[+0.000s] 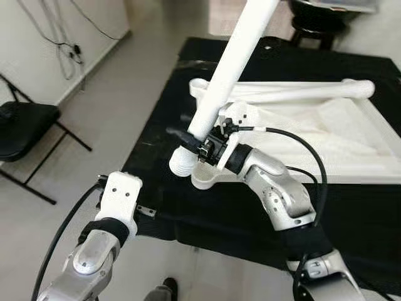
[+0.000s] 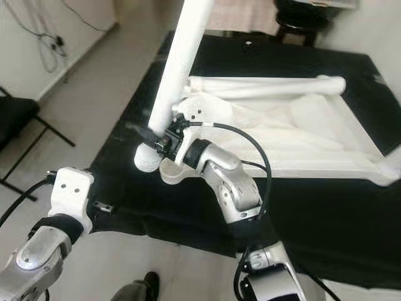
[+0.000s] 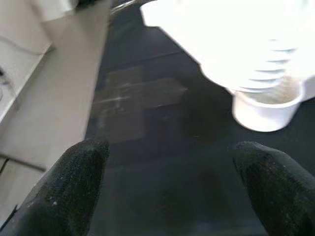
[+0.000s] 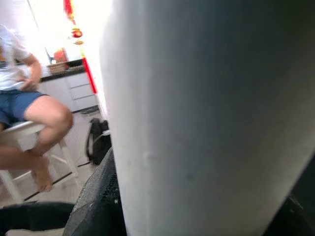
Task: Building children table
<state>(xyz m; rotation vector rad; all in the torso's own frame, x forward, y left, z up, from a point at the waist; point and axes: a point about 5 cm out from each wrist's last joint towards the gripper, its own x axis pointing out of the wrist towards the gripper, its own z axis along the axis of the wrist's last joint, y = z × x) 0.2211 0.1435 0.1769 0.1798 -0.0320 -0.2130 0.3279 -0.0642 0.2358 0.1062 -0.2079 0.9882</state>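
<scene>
No text, label, brand, number or sign can be read on anything in these pictures.
</scene>
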